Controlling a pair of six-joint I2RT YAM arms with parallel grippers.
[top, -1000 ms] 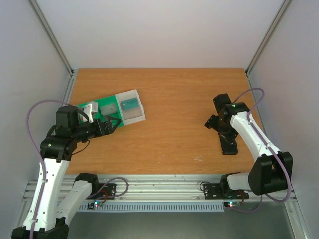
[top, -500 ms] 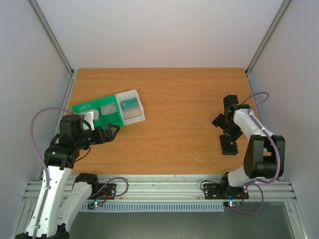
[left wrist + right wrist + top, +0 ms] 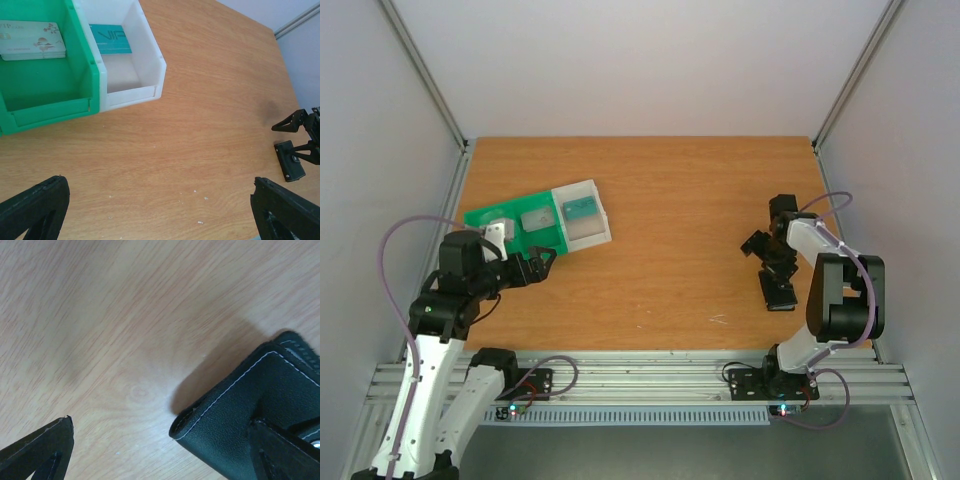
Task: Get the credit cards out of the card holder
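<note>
folded card holder on the desk, both pairs of fingers spread
the right fingers stand wide at the holder, one over its black cover, one over bare desk. left of the holder the left fingers gape, holding nothing. beyond them, a whitish card lies in the green tray and a teal card in the white box.

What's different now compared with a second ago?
The left tool drew back from the green tray toward the near edge. The right arm folded in, its tool staying by the black wallet. Both tools are open, holding nothing. Wallet, tray, white box and cards have not moved.
</note>
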